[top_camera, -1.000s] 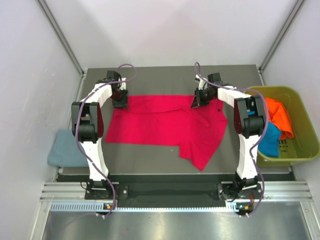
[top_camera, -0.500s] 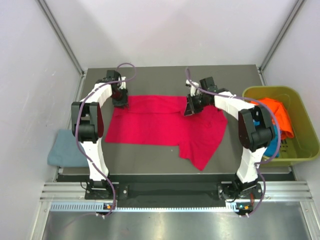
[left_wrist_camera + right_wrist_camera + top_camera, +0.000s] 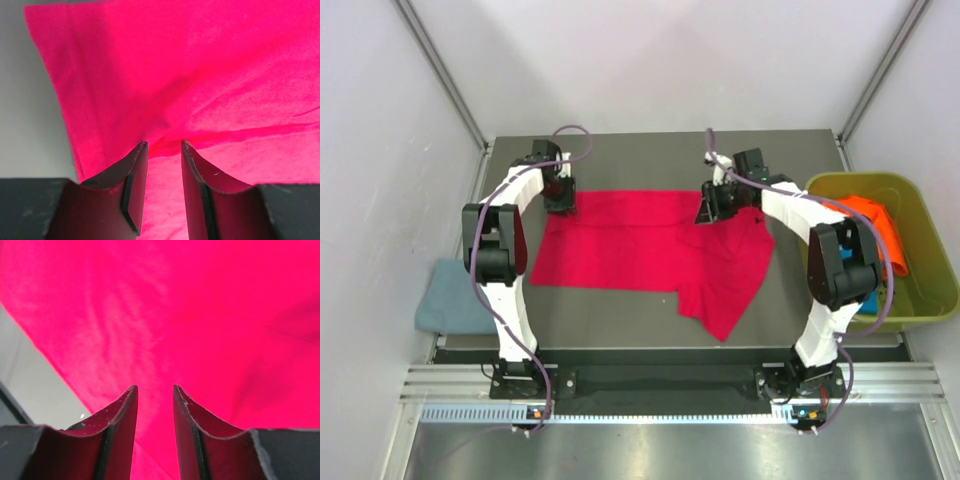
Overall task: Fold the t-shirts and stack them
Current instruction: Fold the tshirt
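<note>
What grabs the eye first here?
A red t-shirt spread across the middle of the table, with the jaws of the left arm down on its far edge and those of the right arm raised above it. At right, a green bin holds an orange shirt.

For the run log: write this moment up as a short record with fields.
red t-shirt: spread on the table, sleeve toward the near edge
left gripper: at the shirt's far left corner, narrow gap, grip unclear
right gripper: raised above the shirt, narrow gap, empty
grey-blue t-shirt: lying left of the table
bin: right of the table, holds orange t-shirt
</note>
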Motion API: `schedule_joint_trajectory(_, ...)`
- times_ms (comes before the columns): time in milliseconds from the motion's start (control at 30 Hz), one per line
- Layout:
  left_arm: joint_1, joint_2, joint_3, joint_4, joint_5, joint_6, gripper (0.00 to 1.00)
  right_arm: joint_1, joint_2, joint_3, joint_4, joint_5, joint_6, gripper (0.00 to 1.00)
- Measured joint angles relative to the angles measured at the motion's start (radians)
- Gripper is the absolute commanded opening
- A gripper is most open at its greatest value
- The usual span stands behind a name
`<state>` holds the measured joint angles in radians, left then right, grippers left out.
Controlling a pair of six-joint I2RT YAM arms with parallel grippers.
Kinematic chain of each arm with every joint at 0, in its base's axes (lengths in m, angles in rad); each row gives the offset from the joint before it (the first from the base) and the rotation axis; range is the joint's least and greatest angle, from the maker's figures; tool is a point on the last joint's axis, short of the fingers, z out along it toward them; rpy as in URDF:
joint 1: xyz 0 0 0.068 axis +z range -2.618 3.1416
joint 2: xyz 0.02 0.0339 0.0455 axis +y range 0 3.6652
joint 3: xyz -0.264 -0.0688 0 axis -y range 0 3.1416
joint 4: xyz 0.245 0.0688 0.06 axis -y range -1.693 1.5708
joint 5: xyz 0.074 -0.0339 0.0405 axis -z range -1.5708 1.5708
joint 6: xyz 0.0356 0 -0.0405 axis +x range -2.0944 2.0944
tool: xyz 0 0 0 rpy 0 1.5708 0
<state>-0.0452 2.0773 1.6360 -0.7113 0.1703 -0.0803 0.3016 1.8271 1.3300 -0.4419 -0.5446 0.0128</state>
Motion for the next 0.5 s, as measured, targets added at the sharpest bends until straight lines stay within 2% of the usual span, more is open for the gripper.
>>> schedule_joint_trajectory(300,0.016,0.02,0.094,0.006,-0.118,0.024,0.4,-0.191,0.096,0.087,0.043,0.004,0.074,0.4)
schedule_joint_trajectory(500,0.017,0.059,0.123,0.018,-0.245,0.05,0.46,-0.227,0.169,0.125,0.064,0.009,0.097,0.43)
